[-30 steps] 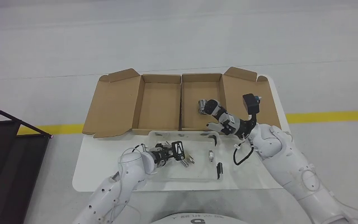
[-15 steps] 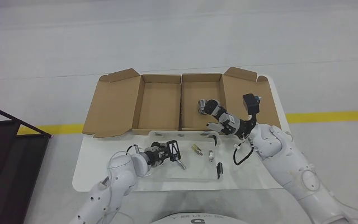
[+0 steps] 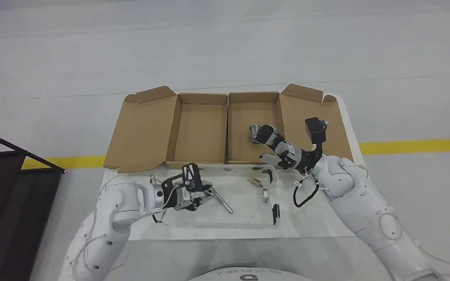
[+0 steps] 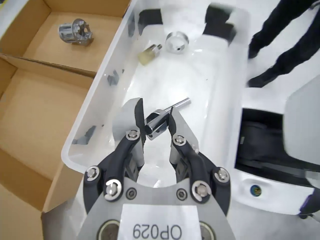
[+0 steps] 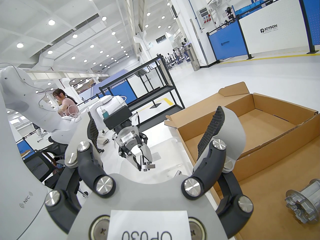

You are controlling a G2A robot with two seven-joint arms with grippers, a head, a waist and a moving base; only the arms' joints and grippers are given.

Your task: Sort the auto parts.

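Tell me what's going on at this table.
The robot is sorting metal parts out of a clear tray. The left gripper has its fingers shut on a chrome rod piece over the tray, where a ring and a small fitting lie. The right gripper hangs open over the cardboard box holding one metal hub.

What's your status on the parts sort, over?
Left gripper shut on chrome rod-and-collar part, above clear plastic tray. Right gripper open over right brown cardboard box, near silver splined hub. No obstruction seen toward boxes.
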